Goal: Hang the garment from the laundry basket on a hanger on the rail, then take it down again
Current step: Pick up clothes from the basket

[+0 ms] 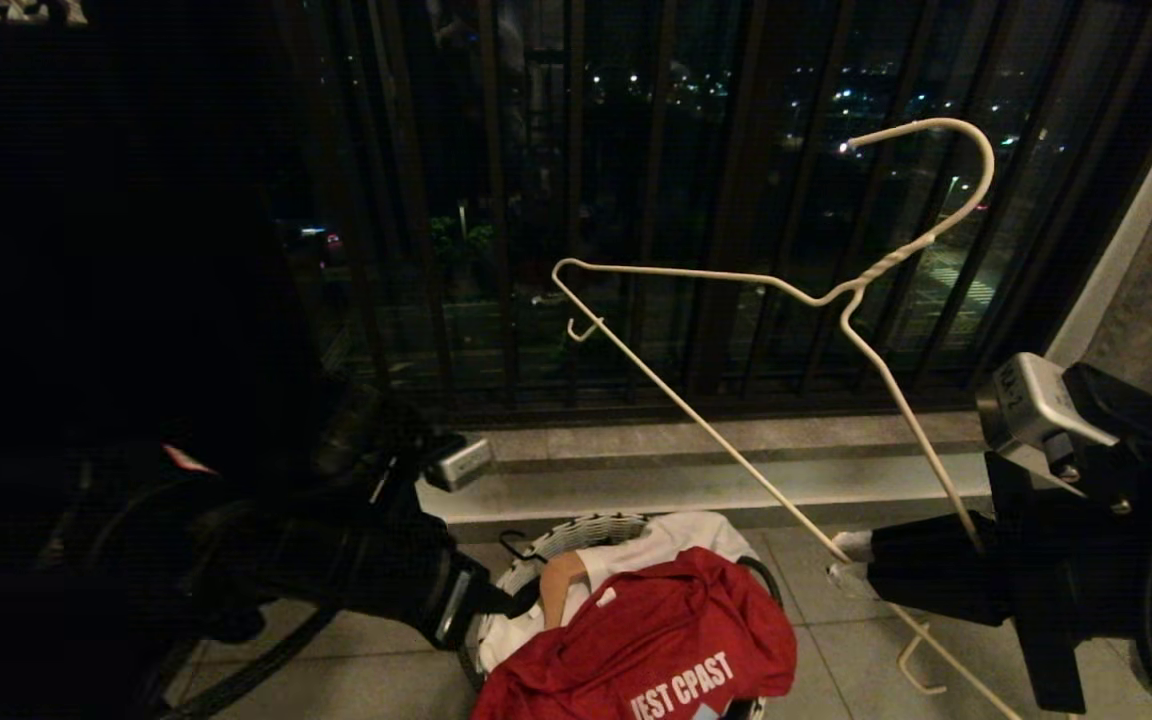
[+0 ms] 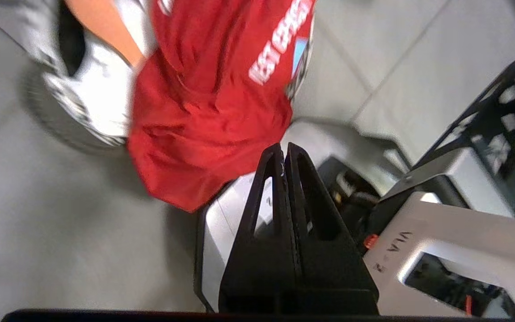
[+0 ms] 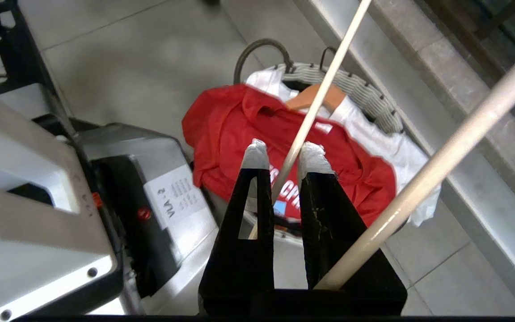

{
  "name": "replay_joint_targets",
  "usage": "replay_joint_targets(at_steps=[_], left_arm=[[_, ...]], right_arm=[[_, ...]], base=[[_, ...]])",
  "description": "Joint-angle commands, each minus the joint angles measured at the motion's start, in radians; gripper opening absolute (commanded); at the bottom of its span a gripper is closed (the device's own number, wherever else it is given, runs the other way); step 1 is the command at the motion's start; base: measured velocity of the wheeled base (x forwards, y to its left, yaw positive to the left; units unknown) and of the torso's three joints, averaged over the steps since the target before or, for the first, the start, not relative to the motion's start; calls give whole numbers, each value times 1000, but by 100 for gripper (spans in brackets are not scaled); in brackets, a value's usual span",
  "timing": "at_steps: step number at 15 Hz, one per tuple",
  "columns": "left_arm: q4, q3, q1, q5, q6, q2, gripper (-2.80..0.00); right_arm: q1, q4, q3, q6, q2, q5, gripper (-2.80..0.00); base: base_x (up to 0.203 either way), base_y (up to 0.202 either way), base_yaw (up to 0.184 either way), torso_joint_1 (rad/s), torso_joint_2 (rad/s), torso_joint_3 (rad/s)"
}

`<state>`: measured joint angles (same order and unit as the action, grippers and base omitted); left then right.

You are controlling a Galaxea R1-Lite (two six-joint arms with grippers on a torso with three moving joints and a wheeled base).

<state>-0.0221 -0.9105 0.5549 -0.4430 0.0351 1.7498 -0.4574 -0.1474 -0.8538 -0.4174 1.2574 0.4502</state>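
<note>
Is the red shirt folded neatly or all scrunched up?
Scrunched up: the red shirt lies crumpled over the basket, its lettering creased.

"VLA-2" on robot base label

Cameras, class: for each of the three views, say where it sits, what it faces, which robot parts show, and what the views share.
Head view: from the head, looking forward and down at the laundry basket, both arms showing.
Left wrist view: behind the shut left gripper, facing the garment and floor.
Right wrist view: behind the right gripper, its fingers around the hanger.
Shared: the garment in the basket.
</note>
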Motion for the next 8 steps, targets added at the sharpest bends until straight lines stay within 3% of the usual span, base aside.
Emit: replay_joint_targets(at_steps=[1,8], left_arm=[[-2,-19,24,1,0,111,-280],[-1,0,40,-2,-8,89,-280]], right_arm=[[2,6,1,-3,3,2,-280],[6,6,2,-4,3,2,-280]], base=[[0,0,0,0,0,0],[0,0,0,0,0,0]])
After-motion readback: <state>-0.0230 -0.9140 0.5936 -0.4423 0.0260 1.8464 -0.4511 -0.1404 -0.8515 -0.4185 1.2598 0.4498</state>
